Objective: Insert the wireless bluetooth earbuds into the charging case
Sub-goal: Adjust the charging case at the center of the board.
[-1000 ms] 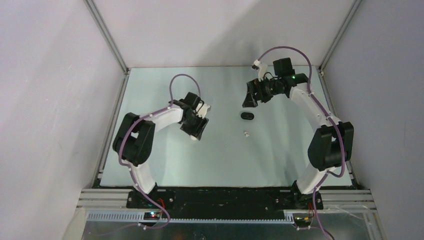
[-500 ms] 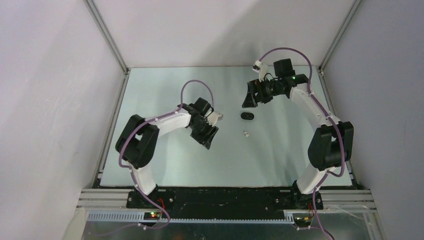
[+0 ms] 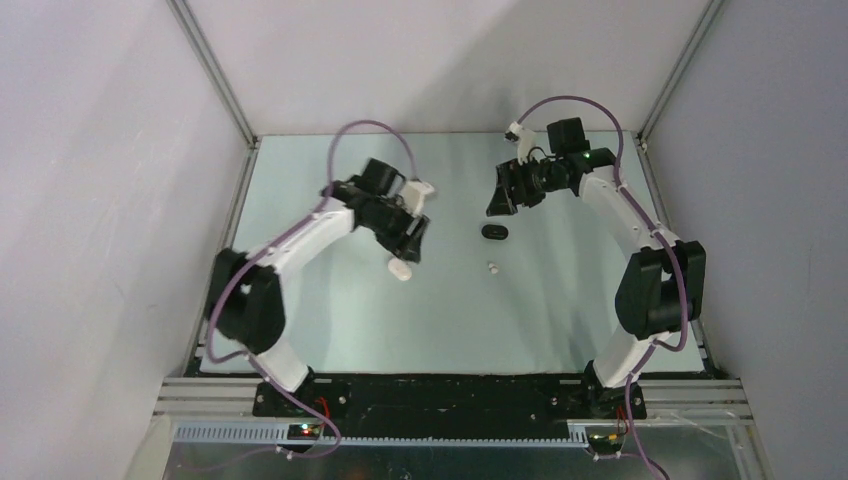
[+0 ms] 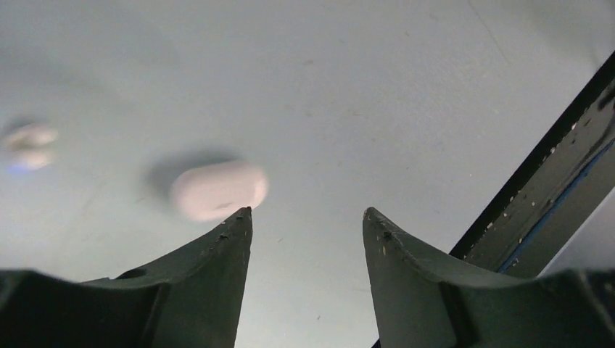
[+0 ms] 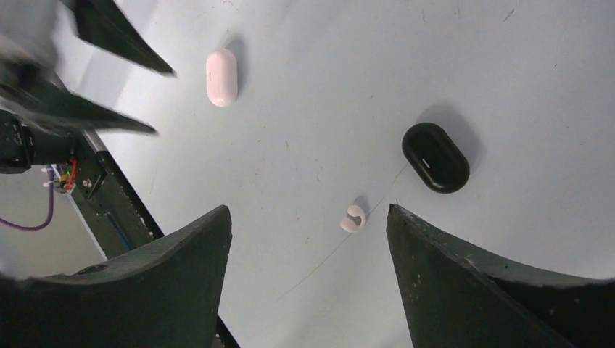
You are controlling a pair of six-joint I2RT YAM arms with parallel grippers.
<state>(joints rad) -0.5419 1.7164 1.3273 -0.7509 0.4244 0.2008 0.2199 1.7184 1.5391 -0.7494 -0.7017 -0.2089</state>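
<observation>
Left gripper: jaws spread, nothing between them.
White oval plastic case: flat on the pale table, just past the tip of the jaw on the view's left, outside the gap.
Right gripper: jaws spread wide, empty.
Small white curled plastic earbud: on the table, framed within that gap, nearer the view's right jaw.
Black oval plastic case: just beyond that jaw's tip, apart from the earbud.

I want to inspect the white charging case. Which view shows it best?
The right wrist view: the white charging case lies whole and sharp, a small mark on its top visible. The left wrist view has it closer but blurred, and the top external view gives only a small white spot.
</observation>
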